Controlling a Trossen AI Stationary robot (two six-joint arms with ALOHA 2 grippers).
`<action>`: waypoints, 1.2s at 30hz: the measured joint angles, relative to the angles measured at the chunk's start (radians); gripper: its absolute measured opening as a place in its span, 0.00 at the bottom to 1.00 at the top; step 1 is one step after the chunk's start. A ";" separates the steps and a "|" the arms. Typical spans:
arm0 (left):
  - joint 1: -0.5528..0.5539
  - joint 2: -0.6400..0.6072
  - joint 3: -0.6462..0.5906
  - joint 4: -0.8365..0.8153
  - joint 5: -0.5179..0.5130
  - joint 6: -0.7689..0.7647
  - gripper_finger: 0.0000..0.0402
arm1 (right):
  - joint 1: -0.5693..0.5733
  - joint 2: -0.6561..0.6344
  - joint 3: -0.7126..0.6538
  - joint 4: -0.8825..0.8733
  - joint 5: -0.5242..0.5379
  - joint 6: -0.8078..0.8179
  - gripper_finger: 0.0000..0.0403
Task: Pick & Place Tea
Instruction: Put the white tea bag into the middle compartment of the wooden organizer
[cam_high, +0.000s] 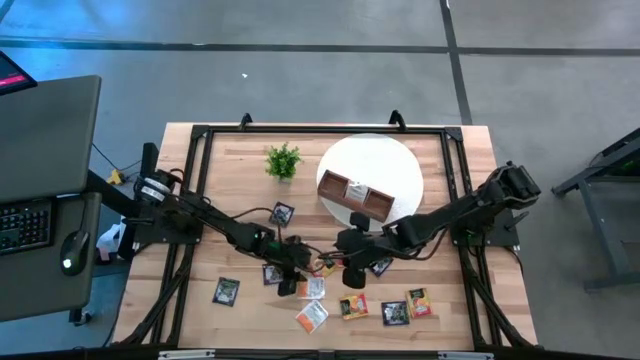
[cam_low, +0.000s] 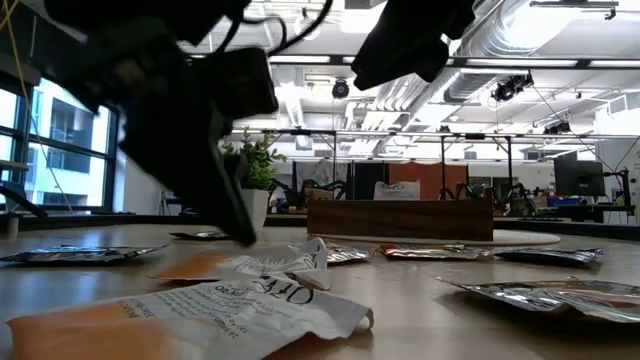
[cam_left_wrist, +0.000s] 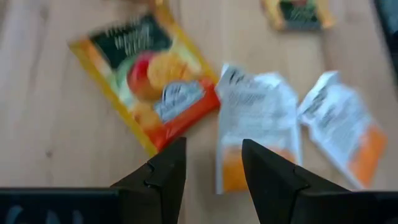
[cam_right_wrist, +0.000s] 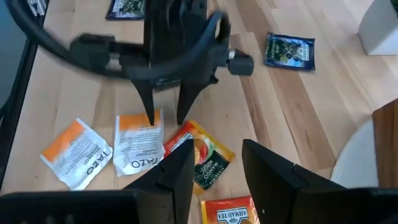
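Several tea sachets lie flat on the wooden table: black ones (cam_high: 226, 291), yellow-orange ones (cam_high: 353, 306) and white-and-orange ones (cam_high: 311, 316). My left gripper (cam_right_wrist: 165, 121) is open and points down. One fingertip stands at the edge of a white-and-orange sachet (cam_right_wrist: 138, 146), the other beside a yellow-orange sachet (cam_right_wrist: 205, 158). My right gripper (cam_right_wrist: 217, 168) is open and hovers just to the right of it (cam_high: 352, 278), above the same yellow-orange sachet. The wooden tray (cam_high: 352, 196) sits on a round white plate. My left gripper comes from above with its fingers (cam_right_wrist: 151, 121) at the top edge of the white-and-orange sachet (cam_right_wrist: 140, 121). I cannot tell whether they touch the sachet or the table.
A small green potted plant (cam_high: 283, 160) stands near the far edge, left of the round white plate (cam_high: 395, 160). A black frame runs around the table. Both arms reach in close together at the table's near middle, and loose sachets lie all around them.
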 joint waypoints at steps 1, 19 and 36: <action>0.000 0.015 -0.001 0.014 -0.001 0.000 0.38 | 0.000 0.000 0.000 0.000 -0.002 0.000 0.33; -0.027 0.076 0.002 0.051 -0.050 -0.045 0.06 | 0.017 0.000 0.000 0.000 -0.016 0.044 0.33; -0.018 -0.016 0.003 0.003 -0.049 -0.053 0.00 | 0.017 0.000 0.000 -0.001 0.002 0.041 0.33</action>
